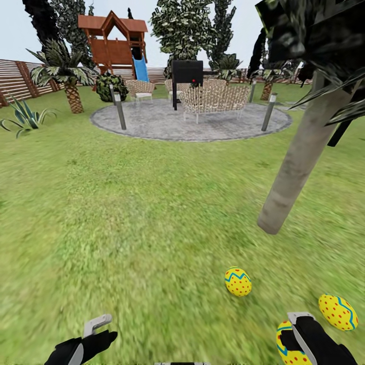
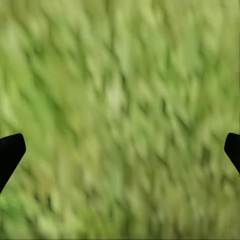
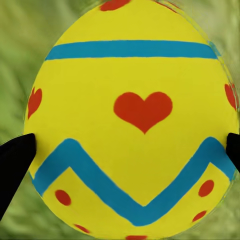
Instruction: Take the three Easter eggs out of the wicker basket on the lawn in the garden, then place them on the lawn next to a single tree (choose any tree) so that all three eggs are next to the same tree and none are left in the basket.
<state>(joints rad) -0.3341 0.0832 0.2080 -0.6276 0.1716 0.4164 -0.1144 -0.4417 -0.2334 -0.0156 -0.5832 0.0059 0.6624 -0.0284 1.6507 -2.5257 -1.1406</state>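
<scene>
Three yellow Easter eggs with blue zigzags and red dots are in the head view. One egg (image 1: 238, 282) and a second egg (image 1: 338, 312) lie on the lawn (image 1: 152, 218), a little in front of the base of the pale tree trunk (image 1: 299, 162). My right gripper (image 1: 294, 332) is shut on the third egg (image 1: 285, 347), low over the grass. Up close, this egg (image 3: 130, 115) sits between the right gripper (image 3: 130, 155) fingertips, both touching its sides. My left gripper (image 1: 104, 329) (image 2: 120, 155) is open over bare grass. The wicker basket is out of view.
A grey round patio (image 1: 190, 121) with pale woven chairs (image 1: 215, 99), a black grill and lamp posts lies ahead. A wooden playset (image 1: 114, 43), palms and a slatted fence (image 1: 20, 78) stand at the back. Dark foliage (image 1: 314, 30) hangs over the right side.
</scene>
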